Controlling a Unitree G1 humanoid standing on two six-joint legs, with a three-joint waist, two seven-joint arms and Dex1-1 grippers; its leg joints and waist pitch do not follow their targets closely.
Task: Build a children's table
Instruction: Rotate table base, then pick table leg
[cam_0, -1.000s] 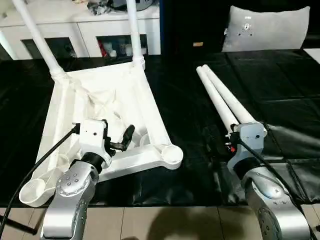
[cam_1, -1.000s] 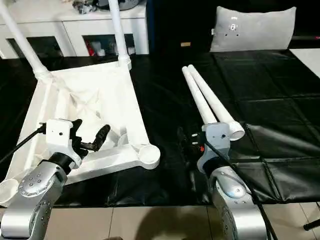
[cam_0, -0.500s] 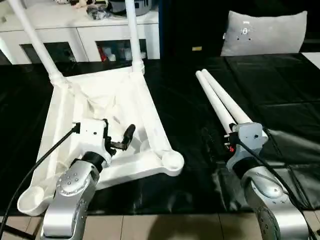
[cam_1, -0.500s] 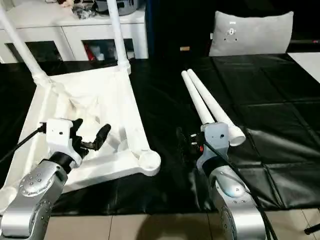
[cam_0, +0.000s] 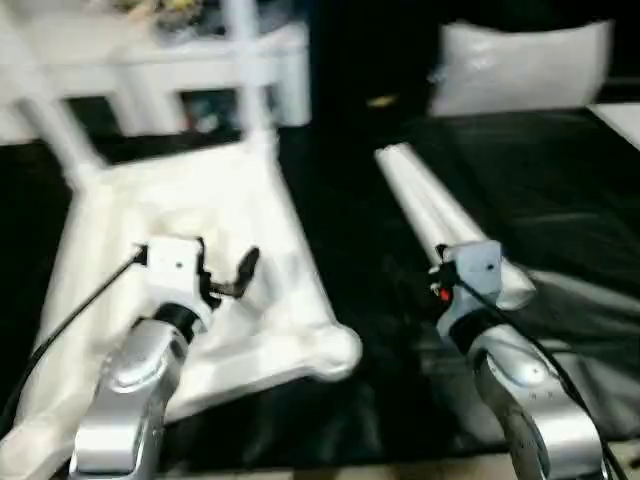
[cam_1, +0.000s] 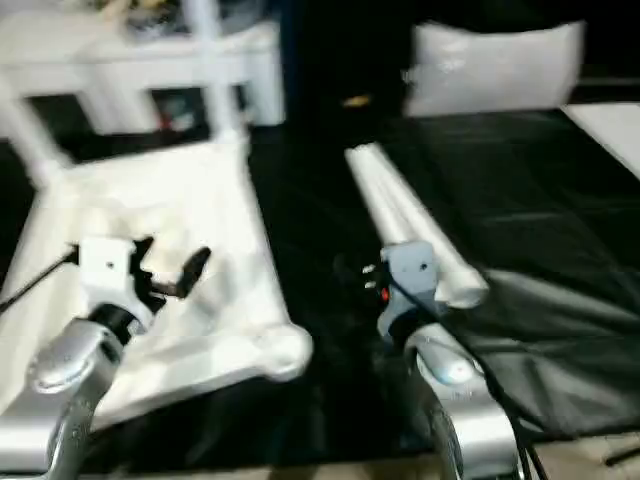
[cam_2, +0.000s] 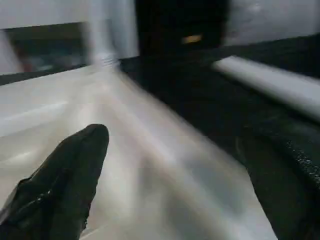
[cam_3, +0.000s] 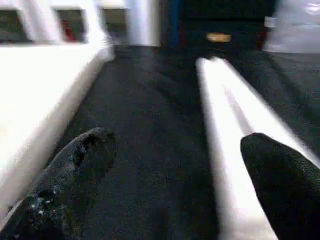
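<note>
Our left tool (cam_0: 225, 275) hangs spread wide over the upturned tabletop (cam_0: 110, 220), holding nothing. Our right tool (cam_3: 175, 165) is spread wide too, empty, with its right finger above the two loose legs (cam_0: 430, 205) lying side by side on the black counter (cam_0: 560, 190). Two other legs (cam_0: 245, 70) stand in the tabletop's far corner sockets. A grey cushion (cam_0: 520, 65) leans behind.

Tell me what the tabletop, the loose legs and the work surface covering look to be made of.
Tabletop: white moulded plastic by the look, smooth with a soft sheen and formed ribs.
Loose legs: matching white tubes, probably plastic; the pictures can't rule out painted metal.
Work surface covering: black sheet, likely vinyl or similar film, glossy with creases and wrinkles catching light.
</note>
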